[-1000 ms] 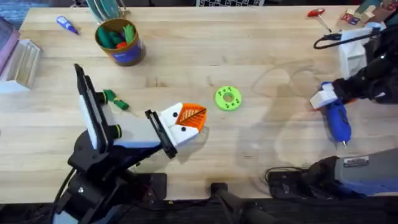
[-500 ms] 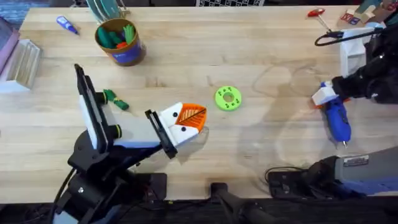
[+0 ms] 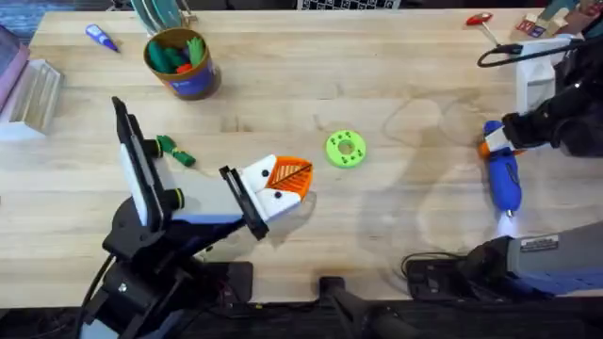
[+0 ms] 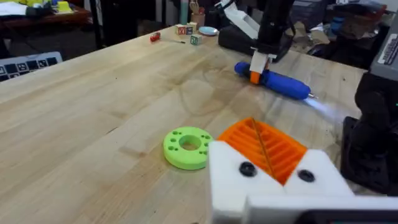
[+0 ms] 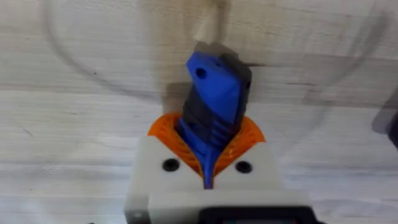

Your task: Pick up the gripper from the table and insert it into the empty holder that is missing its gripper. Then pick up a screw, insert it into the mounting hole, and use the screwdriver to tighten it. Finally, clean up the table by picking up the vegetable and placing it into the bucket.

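Note:
My left gripper point(image 3: 283, 181) rests shut near the table's middle. Its orange wedge gripper pads point(image 4: 264, 146) sit in the white holder blocks point(image 4: 273, 180). Two dark round spots point(image 4: 247, 168) mark the white face, and I cannot tell whether they are holes or screw heads. No loose screw is in view. My right gripper point(image 3: 495, 143) is shut on the rear end of the blue screwdriver point(image 3: 504, 177), which lies on the table at the right, its orange pads point(image 5: 168, 134) on both sides of the body point(image 5: 212, 102). The dark-green vegetable point(image 3: 175, 151) lies left of centre. The bucket point(image 3: 184, 68) stands at the back left.
A bright green disc point(image 3: 345, 149) with holes lies just beyond my left gripper. A red-handled tool point(image 3: 480, 21) lies at the back right and a small blue-purple pen point(image 3: 102, 38) at the back left. A clear box point(image 3: 33, 94) sits at the left edge.
My right gripper has turned and settled on the screwdriver's rear end. The screwdriver swung slightly, and its bit end now points at the front edge. The left arm has not moved.

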Motion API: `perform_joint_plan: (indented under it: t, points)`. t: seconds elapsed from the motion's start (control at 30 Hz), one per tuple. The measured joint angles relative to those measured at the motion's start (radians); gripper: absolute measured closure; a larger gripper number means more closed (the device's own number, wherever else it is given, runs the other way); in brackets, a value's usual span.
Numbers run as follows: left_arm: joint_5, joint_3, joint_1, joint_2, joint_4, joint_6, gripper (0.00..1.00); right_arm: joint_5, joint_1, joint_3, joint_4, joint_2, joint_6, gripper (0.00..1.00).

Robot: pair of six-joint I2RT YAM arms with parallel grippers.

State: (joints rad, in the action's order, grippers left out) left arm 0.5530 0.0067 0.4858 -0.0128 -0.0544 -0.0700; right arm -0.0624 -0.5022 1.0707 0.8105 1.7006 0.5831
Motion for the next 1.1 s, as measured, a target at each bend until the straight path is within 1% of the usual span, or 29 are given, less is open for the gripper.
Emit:
perform_joint_plan:
  t: [0.13, 0.3, 0.5, 0.73, 0.8, 0.9, 0.97, 1.1]
  points:
    - [0.000, 0.000, 0.000, 0.000, 0.000, 0.000, 0.984, 0.000, 0.000, -0.005, -0.011, -0.042, -0.001, 0.975]
    - [0.000, 0.000, 0.000, 0.000, 0.000, 0.000, 0.984, 0.010, 0.000, -0.006, -0.021, -0.150, -0.034, 0.975]
    - [0.000, 0.000, 0.000, 0.000, 0.000, 0.000, 0.984, 0.098, 0.010, -0.007, -0.066, -0.316, -0.135, 0.975]
    - [0.000, 0.000, 0.000, 0.000, 0.000, 0.000, 0.984, 0.165, 0.108, -0.010, -0.078, -0.566, -0.251, 0.975]
    - [0.000, 0.000, 0.000, 0.000, 0.000, 0.000, 0.984, 0.174, 0.125, -0.025, -0.107, -0.627, -0.284, 0.975]
    - [0.000, 0.000, 0.000, 0.000, 0.000, 0.000, 0.984, 0.201, 0.154, -0.074, -0.188, -0.721, -0.334, 0.975]
    - [0.000, 0.000, 0.000, 0.000, 0.000, 0.000, 0.984, 0.233, 0.188, -0.112, -0.256, -0.777, -0.363, 0.975]
    - [0.000, 0.000, 0.000, 0.000, 0.000, 0.000, 0.984, 0.304, 0.313, -0.184, -0.424, -0.877, -0.435, 0.975]
